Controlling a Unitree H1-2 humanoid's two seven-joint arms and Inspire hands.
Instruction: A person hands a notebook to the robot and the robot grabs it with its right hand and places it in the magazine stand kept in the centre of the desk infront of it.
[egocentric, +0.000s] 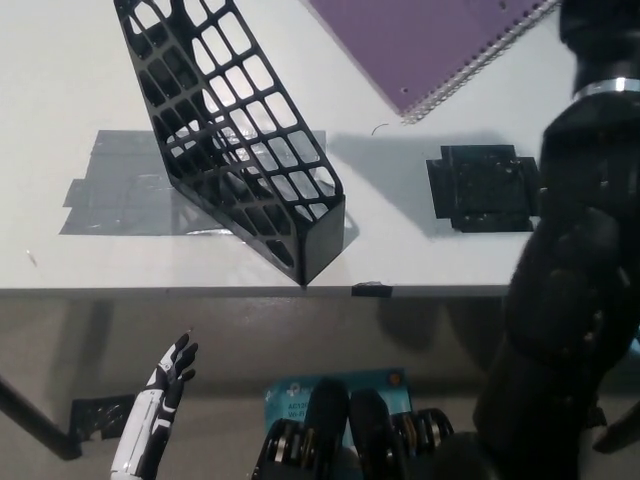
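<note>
A purple spiral-bound notebook (435, 40) hangs tilted above the far side of the white table (60, 110), its wire spine facing the near right and its upper part cut off by the frame's top edge. The robot's black right arm (575, 300) rises along the right side toward it, but the right hand itself lies at or beyond the top corner, so whether it is clamped on the notebook cannot be told. A black lattice magazine stand (235, 140) leans at the table's centre over a patch of grey tape (115, 185), well apart from the notebook. A black square mat (485, 187) lies to its right. The white left hand (172, 372) rests low at the lower left, below the table edge, fingers apart and holding nothing.
</note>
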